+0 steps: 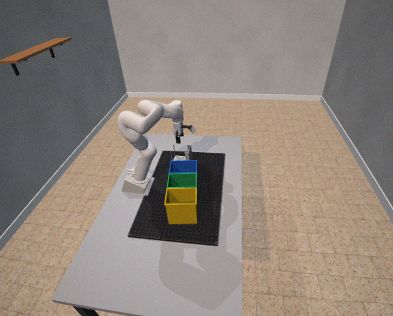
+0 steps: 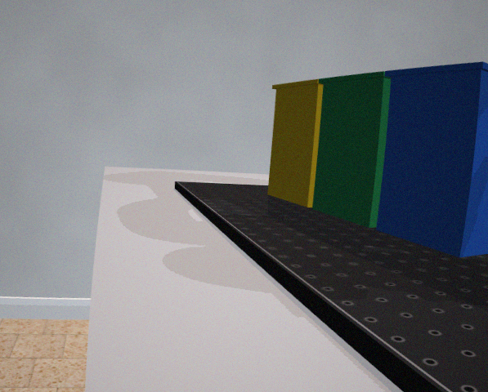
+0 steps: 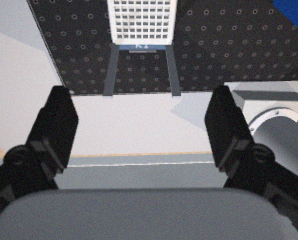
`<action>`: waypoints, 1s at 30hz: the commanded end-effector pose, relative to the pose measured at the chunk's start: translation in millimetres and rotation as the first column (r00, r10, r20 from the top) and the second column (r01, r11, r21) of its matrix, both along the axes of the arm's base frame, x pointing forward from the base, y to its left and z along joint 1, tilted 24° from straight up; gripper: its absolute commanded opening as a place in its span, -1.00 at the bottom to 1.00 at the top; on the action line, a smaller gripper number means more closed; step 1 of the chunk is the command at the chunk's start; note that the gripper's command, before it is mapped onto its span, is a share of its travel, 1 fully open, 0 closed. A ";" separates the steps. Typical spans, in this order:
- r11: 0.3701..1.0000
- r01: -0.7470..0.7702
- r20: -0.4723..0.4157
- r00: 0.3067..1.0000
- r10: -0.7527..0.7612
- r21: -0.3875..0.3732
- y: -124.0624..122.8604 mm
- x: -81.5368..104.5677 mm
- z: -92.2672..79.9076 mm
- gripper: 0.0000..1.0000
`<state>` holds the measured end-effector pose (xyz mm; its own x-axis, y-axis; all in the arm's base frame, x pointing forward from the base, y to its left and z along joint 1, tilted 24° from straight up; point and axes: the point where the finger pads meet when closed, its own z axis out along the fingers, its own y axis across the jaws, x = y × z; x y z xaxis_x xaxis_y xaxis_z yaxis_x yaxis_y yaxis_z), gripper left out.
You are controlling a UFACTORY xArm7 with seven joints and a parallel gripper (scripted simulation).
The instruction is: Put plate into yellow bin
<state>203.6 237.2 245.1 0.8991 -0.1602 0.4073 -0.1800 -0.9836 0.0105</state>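
Grey table (image 1: 97,258) carries your black perforated board (image 1: 145,220); from above, the white gridded 96-well plate (image 1: 180,158) sits in the grey post rack K1 (image 1: 189,152), just behind the blue bin (image 1: 183,166), green bin (image 1: 182,180) and yellow RECYCLE bin (image 1: 180,207). Sideways, you see only the bins. At the wrist, your black gripper (image 3: 141,125) is spread wide, holding nothing, short of the plate.

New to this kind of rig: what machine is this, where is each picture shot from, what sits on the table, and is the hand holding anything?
The white jointed arm is the robot; its hand has two black fingers, spread wide and holding nothing. One picture looks down on the room, one looks low across the table, one looks out from the wrist. On a black holed board stand blue, green and yellow bins in a row. Beyond them is the rack carrying a white gridded plate.
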 end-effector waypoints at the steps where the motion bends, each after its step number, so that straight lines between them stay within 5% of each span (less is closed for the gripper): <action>1: 1.000 -0.001 0.003 1.000 0.001 0.003 0.5 3.9 -6.8 1.00; 30: 1.000 -0.001 0.003 1.000 0.001 0.003 -2.8 20.7 -44.9 1.00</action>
